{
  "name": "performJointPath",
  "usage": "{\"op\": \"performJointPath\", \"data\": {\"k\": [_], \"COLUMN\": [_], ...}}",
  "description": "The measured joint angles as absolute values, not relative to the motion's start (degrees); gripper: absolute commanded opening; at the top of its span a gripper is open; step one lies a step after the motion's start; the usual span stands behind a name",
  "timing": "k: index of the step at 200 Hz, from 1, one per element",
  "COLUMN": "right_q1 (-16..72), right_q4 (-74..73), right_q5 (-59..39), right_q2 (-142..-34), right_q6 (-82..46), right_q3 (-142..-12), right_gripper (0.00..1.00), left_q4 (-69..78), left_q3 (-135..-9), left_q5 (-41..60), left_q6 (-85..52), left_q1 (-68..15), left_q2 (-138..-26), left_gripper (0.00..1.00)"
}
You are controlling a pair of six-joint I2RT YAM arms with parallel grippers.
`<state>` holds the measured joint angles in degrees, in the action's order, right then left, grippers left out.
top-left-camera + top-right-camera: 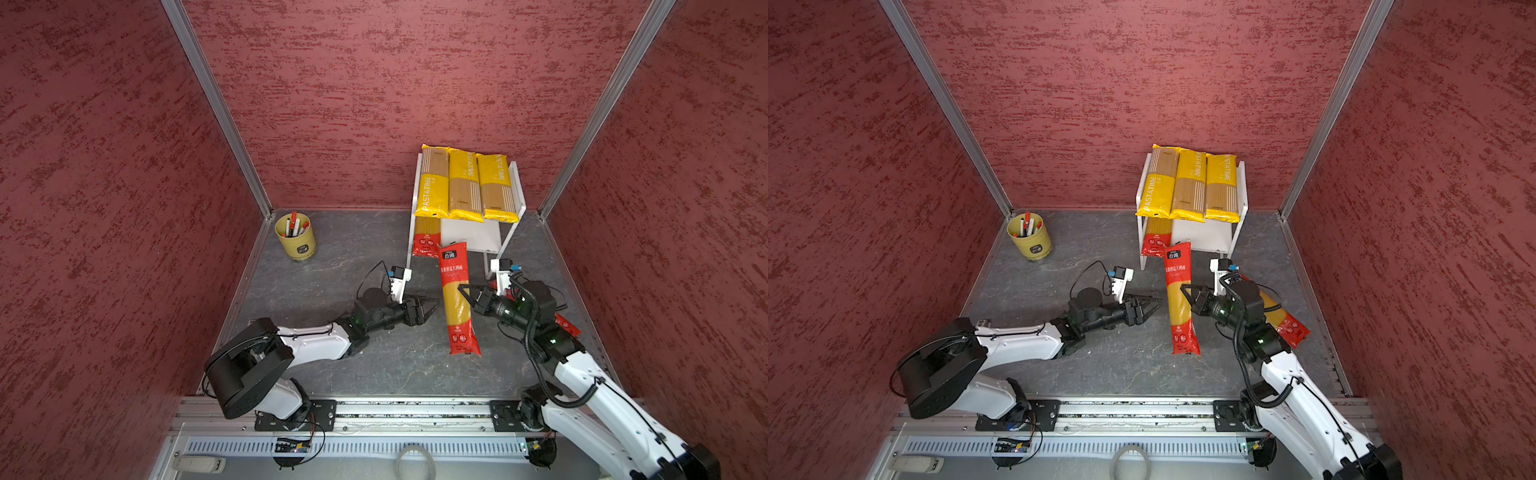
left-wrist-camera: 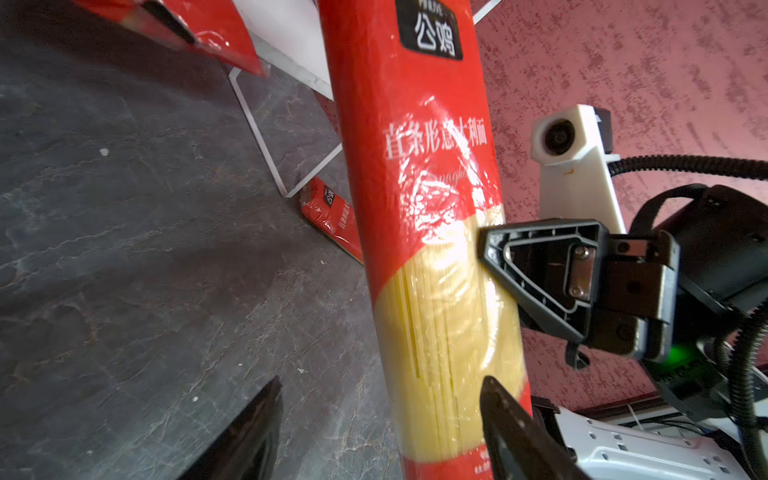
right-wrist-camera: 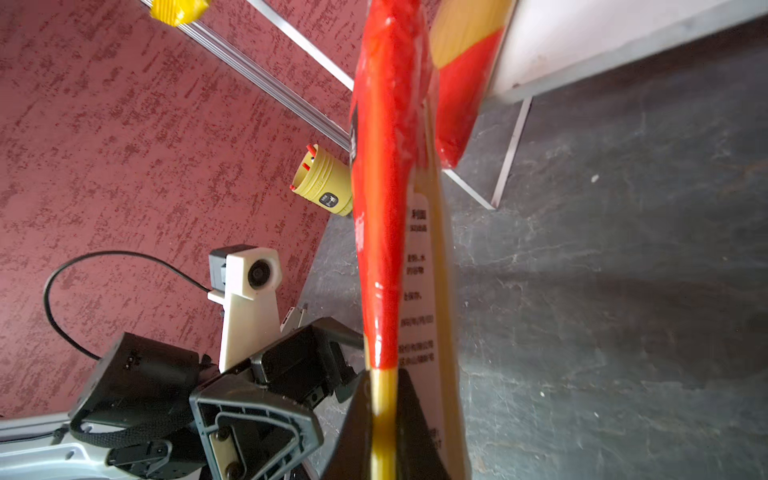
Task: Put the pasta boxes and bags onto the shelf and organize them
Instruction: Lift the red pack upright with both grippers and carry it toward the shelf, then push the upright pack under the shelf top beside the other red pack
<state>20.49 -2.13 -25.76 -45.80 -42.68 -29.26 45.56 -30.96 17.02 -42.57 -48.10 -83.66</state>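
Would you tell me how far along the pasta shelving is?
Done: three yellow packs lie on the top tier of the shelf and one red pack on the lower tier. In hand: the right gripper is shut on a second red pack; the left gripper is open beside it. Left: that pack, plus a third red pack on the table under the right arm.

Red spaghetti pack (image 2: pixel 424 199): runs top to bottom through mid-frame; black label above, see-through strands below.
Right gripper (image 2: pixel 488 249): right of centre; 1 black finger pressed on the strands.
Left gripper (image 2: pixel 381 380): bottom edge; 2 dark fingertips set wide apart, the pack showing between them.
Second red pack (image 2: pixel 332 216): flat on the dark tabletop (image 2: pixel 124 208), beside a shelf (image 2: pixel 257 124) leg.
Third red pack (image 2: pixel 208 29): upper left, blurred.
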Motion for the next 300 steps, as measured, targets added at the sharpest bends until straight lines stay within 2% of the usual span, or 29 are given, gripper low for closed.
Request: {"op": "performJointPath", "data": {"k": [52, 102, 132, 155, 189, 208, 233, 263, 286, 300], "right_q1": [16.32, 14.79, 13.65, 12.82, 11.51, 10.76, 10.59, 10.37, 10.22, 10.02], "right_q4": [-18.94, -33.15, -40.34, -43.7, -48.34, -50.48, -51.62, -49.93, -48.34, -46.44], "right_q5": [-26.5, -27.55, -29.08, -30.04, -31.05, -31.09, -30.92, -29.28, -27.31, -26.06], "right_q2": [-56.84, -64.79, -68.12, -69.71, -72.42, -74.11, -75.81, -76.84, -76.82, -76.34], "right_q6": [-50.39, -55.27, -58.57, -60.29, -62.33, -63.79, -64.97, -65.3, -65.21, -64.73], "right_q3": [-29.02, -29.04, -29.1, -29.32, -29.52, -29.52, -29.52, -29.52, -29.54, -29.58], "right_gripper": [0.0, 0.0, 0.0, 0.0, 0.0, 0.0, 0.03, 0.12, 0.28, 0.35], "left_q4": [53.58, 58.59, 63.2, 64.51, 66.67, 67.53, 67.68, 64.88, 61.73, 59.83], "left_q3": [-32.8, -37.34, -38.83, -40.1, -42.0, -42.0, -42.0, -43.13, -44.66, -44.86], "left_q5": [23.16, 26.15, 26.89, 26.96, 26.59, 25.67, 24.6, 23.16, 21.04, 19.25], "left_q6": [-44.38, -47.53, -50.48, -52.05, -54.39, -55.72, -57.01, -58.22, -60.05, -62.24], "left_q1": [-44.29, -45.45, -46.0, -47.16, -48.38, -48.21, -48.29, -48.93, -49.47, -49.63], "left_q2": [-89.12, -96.75, -101.78, -104.14, -105.89, -105.89, -106.04, -106.63, -106.76, -106.85], "left_gripper": [0.87, 0.87, 0.84, 0.76, 0.48, 0.38, 0.33, 0.24, 0.22, 0.21]}}
